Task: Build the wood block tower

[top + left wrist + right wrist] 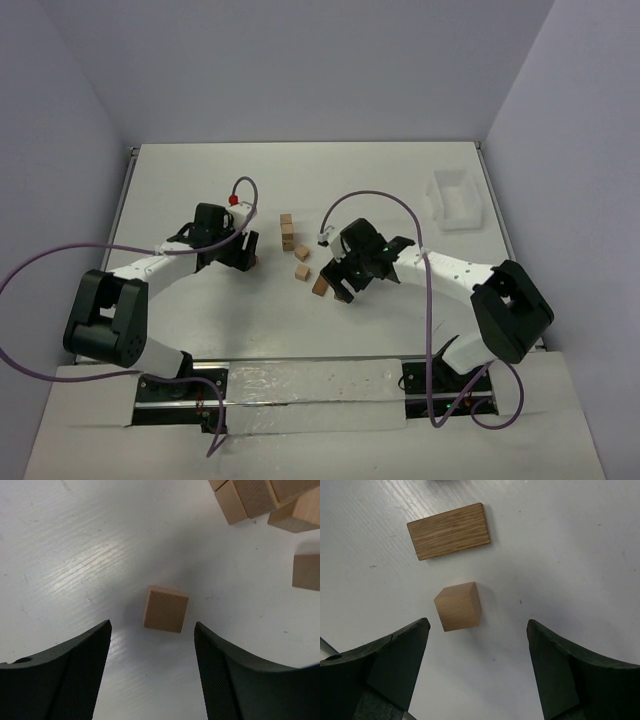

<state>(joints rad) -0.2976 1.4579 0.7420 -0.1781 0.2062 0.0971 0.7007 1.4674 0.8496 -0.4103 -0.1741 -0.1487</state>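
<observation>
Three wood blocks (pixel 287 231) sit in a short line at the table's middle, with loose cubes (pixel 301 271) just below them. My left gripper (pixel 244 256) is open and low over the table, with one cube (pixel 166 609) lying just ahead of its fingertips (pixel 152 626). The grouped blocks (pixel 250 497) show at the upper right of the left wrist view. My right gripper (pixel 340 284) is open and empty. A cube (pixel 458 606) lies ahead of its left finger, and a flat oblong wood piece (pixel 449 531) lies beyond that. No upright tower is clear to me.
A white translucent bin (pixel 455 200) stands at the back right. Purple cables loop over both arms. Grey walls close in the white table (pixel 180 190) on three sides.
</observation>
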